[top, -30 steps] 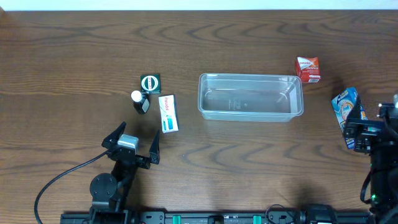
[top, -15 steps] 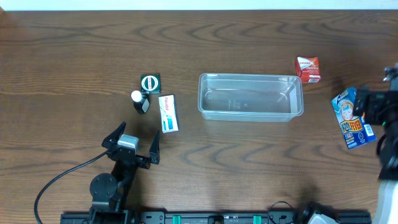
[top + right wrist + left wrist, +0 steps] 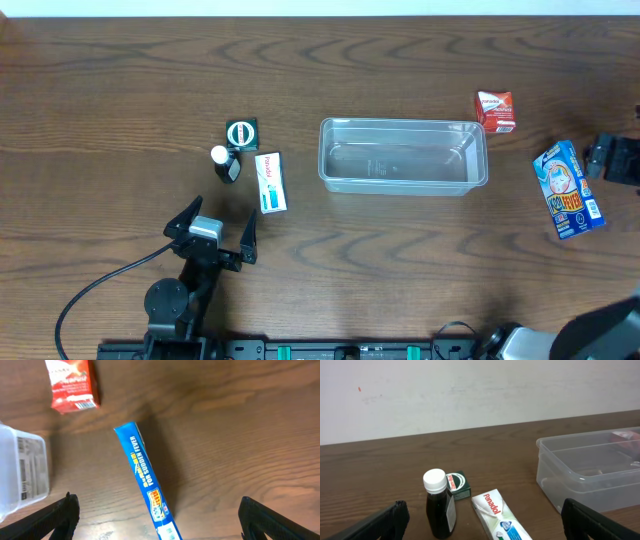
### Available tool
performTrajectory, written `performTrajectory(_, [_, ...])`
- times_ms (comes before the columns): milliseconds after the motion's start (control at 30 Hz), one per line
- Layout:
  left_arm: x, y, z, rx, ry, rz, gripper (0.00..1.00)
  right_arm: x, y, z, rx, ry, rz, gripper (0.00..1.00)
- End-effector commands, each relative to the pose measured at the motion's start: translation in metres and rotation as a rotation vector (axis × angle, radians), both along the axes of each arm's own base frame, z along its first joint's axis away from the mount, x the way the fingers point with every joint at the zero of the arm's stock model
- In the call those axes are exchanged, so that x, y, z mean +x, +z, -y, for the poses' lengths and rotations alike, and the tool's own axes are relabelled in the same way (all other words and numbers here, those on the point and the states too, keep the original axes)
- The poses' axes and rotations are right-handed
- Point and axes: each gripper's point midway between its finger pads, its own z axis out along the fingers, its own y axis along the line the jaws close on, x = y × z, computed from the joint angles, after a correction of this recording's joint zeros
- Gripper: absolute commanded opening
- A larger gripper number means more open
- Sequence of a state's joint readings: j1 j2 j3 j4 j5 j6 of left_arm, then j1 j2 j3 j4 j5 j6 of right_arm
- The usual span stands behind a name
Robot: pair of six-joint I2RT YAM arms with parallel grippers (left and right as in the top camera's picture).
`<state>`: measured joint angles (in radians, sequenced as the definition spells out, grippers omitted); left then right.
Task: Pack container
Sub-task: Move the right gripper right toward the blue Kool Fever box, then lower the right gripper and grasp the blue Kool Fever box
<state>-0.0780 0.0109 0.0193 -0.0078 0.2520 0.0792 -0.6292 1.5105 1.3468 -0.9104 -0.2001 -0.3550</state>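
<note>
The clear container [image 3: 402,124] lies in the middle of the table and holds nothing; it also shows in the left wrist view [image 3: 580,467] and the right wrist view [image 3: 22,475]. A blue box [image 3: 568,188] lies to its right, and a red box [image 3: 495,110] sits at its far right corner. A white Panadol box [image 3: 270,182], a dark bottle with a white cap [image 3: 226,163] and a green box [image 3: 241,132] sit to its left. My left gripper [image 3: 212,232] is open and empty, just short of the Panadol box [image 3: 495,510]. My right gripper [image 3: 160,525] is open and empty above the blue box [image 3: 145,480].
The right arm [image 3: 615,158] shows at the right edge and the front right of the overhead view. The left arm's base and cable [image 3: 100,290] sit at the front left. A pale wall [image 3: 470,395] stands behind the table's far edge.
My right arm has moved from over the blue box's near end towards the far right edge of the view, uncovering the box. The left arm has not moved.
</note>
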Motion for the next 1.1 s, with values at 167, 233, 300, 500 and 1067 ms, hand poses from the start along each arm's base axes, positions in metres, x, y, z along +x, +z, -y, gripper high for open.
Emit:
performTrajectory(167, [-0.001,-0.015,0.001,0.008,-0.010,-0.044,0.98,0.008,0.002,0.000,0.061,-0.033,0.029,0.99])
performTrajectory(233, [-0.001,-0.015,0.001,0.008,-0.010,-0.044,0.98,0.008,0.001,-0.001,0.065,-0.032,0.027,0.99])
performTrajectory(300, [-0.001,-0.015,0.001,0.008,-0.010,-0.044,0.98,0.006,-0.003,0.002,0.056,-0.040,0.012,0.99])
performTrajectory(500, [-0.001,-0.015,0.001,0.008,-0.010,-0.044,0.98,0.005,-0.031,0.005,0.068,-0.014,-0.066,0.97])
performTrajectory(1067, [-0.001,-0.015,0.001,0.008,-0.010,-0.044,0.98,0.008,-0.086,-0.016,0.149,0.149,-0.210,0.70])
